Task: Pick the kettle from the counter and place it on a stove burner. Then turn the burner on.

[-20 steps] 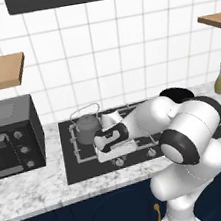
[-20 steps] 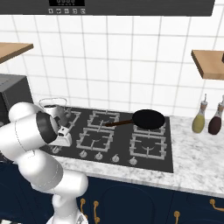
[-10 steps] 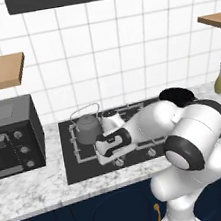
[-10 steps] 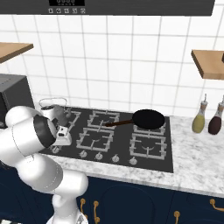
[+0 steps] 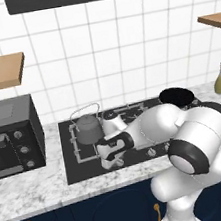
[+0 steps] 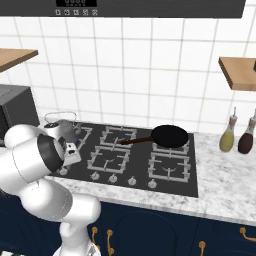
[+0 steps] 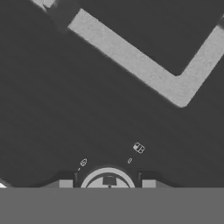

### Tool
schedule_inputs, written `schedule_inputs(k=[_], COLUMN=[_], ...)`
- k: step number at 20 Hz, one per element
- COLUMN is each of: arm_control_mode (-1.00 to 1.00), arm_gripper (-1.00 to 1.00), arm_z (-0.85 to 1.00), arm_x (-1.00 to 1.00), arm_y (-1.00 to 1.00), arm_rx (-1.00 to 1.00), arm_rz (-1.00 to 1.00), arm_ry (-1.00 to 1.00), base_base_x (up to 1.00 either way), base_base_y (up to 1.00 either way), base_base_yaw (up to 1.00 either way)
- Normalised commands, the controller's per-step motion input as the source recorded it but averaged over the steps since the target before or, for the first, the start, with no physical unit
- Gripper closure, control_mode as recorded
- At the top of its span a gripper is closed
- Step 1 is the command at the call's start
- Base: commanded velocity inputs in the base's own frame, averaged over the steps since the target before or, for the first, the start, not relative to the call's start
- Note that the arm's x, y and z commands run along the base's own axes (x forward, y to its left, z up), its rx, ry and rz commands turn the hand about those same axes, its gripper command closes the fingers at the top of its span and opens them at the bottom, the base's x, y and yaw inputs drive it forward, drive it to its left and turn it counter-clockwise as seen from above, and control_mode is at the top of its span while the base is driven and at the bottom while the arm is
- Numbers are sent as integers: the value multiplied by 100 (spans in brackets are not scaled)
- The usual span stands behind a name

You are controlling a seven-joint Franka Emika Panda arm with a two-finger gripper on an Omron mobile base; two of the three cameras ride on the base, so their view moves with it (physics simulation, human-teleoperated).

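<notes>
The dark-grey kettle [image 5: 88, 130] [image 6: 62, 128] stands upright on the wide square grate of the stove burner [image 5: 81, 156] at the left end of the black cooktop. Nothing holds it. My gripper [image 5: 110, 161] hangs low over the cooktop's front strip, in front and to the right of the kettle. In the hand view my gripper [image 7: 107, 185] points down at a round knob [image 7: 108, 176]. Its fingertips [image 7: 65, 184] stand apart, one on each side of the knob, with a gap to it. A corner of the grey grate [image 7: 175, 85] lies beyond. The speckled counter [image 5: 39, 188] runs along the front.
A black frying pan [image 5: 176, 96] [image 6: 170, 136] sits on a rear right burner. A dark toaster oven [image 5: 8, 136] stands on the counter left of the cooktop. Two bottles [image 6: 227, 139] stand at the far right under a wooden shelf [image 6: 237, 72].
My gripper has come down and forward from beside the kettle toward the knob at the cooktop's front. The kettle has stayed on its grate. The jaws' gap is unchanged.
</notes>
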Motion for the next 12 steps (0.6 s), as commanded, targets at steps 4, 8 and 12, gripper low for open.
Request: schedule_inputs(k=[4, 8, 12], arm_control_mode=[-100, -100, -100], arm_gripper=[100, 100, 100], arm_z=[15, 10, 4], arm_x=[4, 0, 0], arm_y=[4, 1, 2], arm_rx=[-7, -8, -7], arm_rz=[49, 48, 50], arm_ry=[0, -4, -7], base_base_x=[0, 0, 0], base_base_y=[0, 0, 0], base_base_yaw=[0, 0, 0])
